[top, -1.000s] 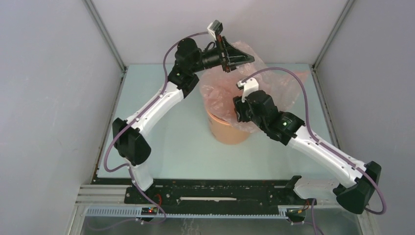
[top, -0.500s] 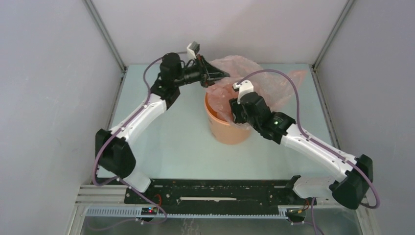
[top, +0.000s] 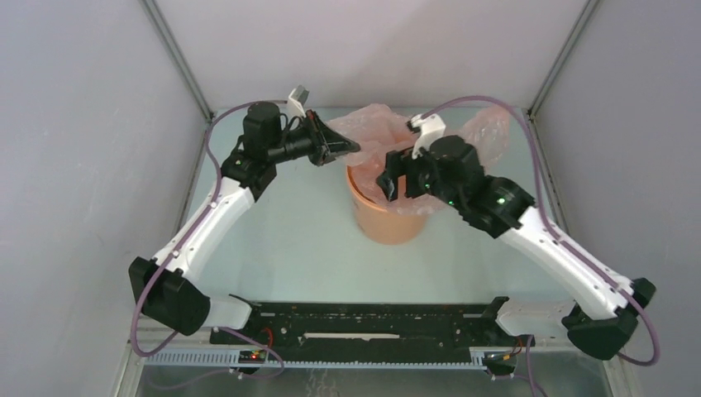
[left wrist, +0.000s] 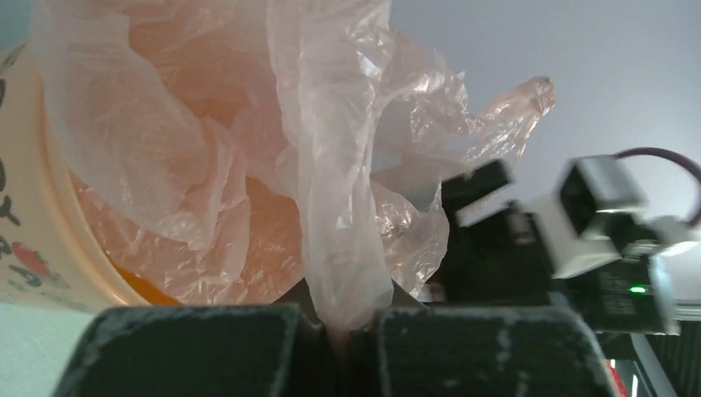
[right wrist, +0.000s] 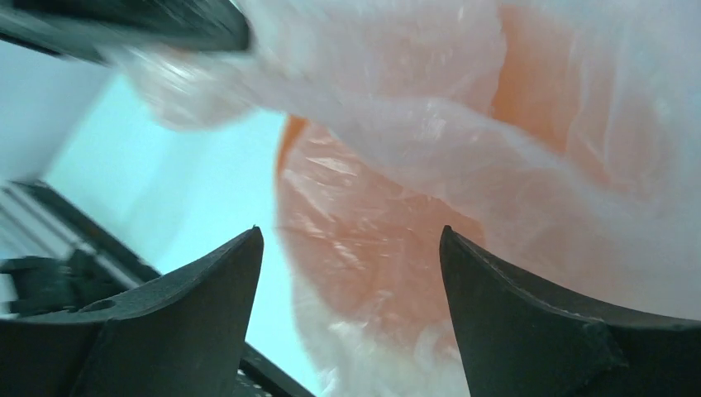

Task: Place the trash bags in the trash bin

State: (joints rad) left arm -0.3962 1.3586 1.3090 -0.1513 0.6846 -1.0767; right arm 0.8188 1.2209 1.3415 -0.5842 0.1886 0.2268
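Observation:
The orange-tan trash bin (top: 384, 219) stands upright mid-table. The pale-pink trash bag (top: 376, 132) is draped over its mouth and bulges out behind it toward the back right. My left gripper (top: 351, 149) is at the bin's back-left rim, shut on a fold of the bag (left wrist: 343, 273). The bin's side (left wrist: 25, 223) shows at the left of the left wrist view. My right gripper (top: 388, 184) hangs over the bin's mouth, open and empty, with the bag (right wrist: 388, 248) between and beyond its fingers (right wrist: 207, 289).
Grey walls close in the pale table (top: 281, 240) on three sides. A black rail (top: 372, 322) with the arm bases runs along the near edge. The right arm's wrist (left wrist: 579, 240) shows close beside the bag in the left wrist view.
My left gripper has come down and to the left, from high behind the bin to its back-left rim, still holding the bag. My right gripper has moved up a little over the bin's mouth.

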